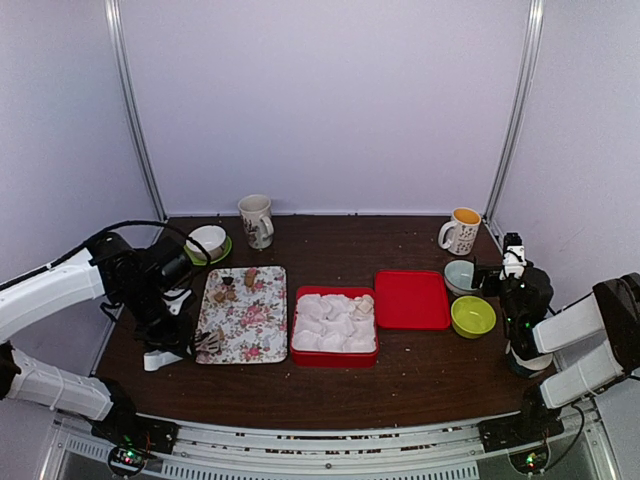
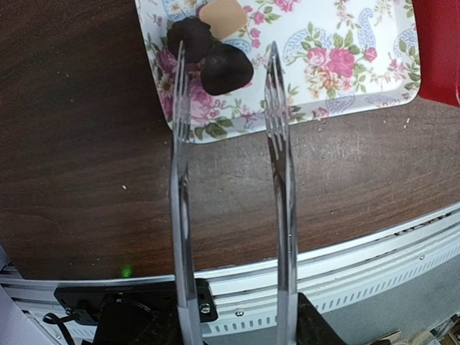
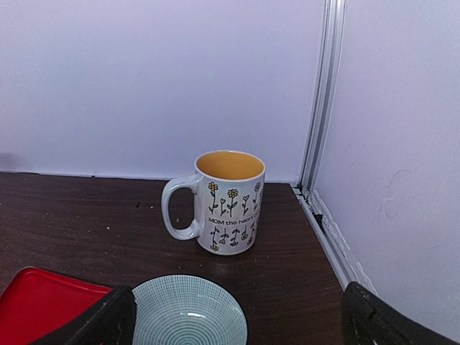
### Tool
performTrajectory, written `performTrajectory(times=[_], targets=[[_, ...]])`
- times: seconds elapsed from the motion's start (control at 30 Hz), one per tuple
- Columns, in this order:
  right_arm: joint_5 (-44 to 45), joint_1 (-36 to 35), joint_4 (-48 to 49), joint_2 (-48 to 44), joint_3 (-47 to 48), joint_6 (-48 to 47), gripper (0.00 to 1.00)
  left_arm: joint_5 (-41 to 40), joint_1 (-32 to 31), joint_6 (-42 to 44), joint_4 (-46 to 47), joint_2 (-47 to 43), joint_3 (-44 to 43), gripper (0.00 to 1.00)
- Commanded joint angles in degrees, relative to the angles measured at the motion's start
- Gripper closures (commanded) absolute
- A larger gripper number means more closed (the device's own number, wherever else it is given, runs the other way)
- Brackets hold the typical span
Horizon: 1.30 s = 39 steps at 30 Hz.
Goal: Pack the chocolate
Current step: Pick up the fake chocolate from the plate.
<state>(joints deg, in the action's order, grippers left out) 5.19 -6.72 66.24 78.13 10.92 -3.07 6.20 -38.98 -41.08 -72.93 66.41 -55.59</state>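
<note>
Two dark chocolate pieces (image 2: pixel 226 68) and a tan one (image 2: pixel 221 14) lie at the near left corner of the floral tray (image 2: pixel 345 65). More chocolate (image 1: pixel 228 290) sits at the tray's (image 1: pixel 262 320) far end. My left gripper (image 2: pixel 233 323) holds metal tongs (image 2: pixel 277 144). The tong tips are spread apart, and one dark piece lies between them without being pinched. My left gripper (image 1: pixel 175 320) hangs beside the tray's left edge. The red box (image 1: pixel 335 357) with white paper lining stands right of the tray. My right gripper (image 3: pixel 237 323) is open and empty at the far right (image 1: pixel 512 262).
A red lid (image 1: pixel 411 298) lies right of the box. A teal bowl (image 3: pixel 188 313) and a green bowl (image 1: pixel 473 316) sit near my right gripper, with a flowered mug (image 3: pixel 228 201) behind them. A white mug (image 1: pixel 257 220) and a bowl on a green saucer (image 1: pixel 207 242) stand at the back left.
</note>
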Motion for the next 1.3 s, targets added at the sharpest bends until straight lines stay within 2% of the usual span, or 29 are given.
performTrajectory(times=[0.0,0.27,0.87,1.27], targets=[[-0.3,0.4,0.4,-0.4,1.0,0.1,0.00,-1.3,0.5,0.2,0.6,0.4,0.6,0.53],[-0.3,0.4,0.4,-0.4,1.0,0.1,0.00,0.8,0.6,1.1,3.9,1.8,2.4,0.53],[-0.3,0.4,0.4,-0.4,1.0,0.1,0.00,-0.5,1.0,1.3,6.9,4.3,3.5,0.55],[-0.3,0.4,0.4,-0.4,1.0,0.1,0.00,0.0,1.0,0.3,5.4,2.4,3.1,0.66]])
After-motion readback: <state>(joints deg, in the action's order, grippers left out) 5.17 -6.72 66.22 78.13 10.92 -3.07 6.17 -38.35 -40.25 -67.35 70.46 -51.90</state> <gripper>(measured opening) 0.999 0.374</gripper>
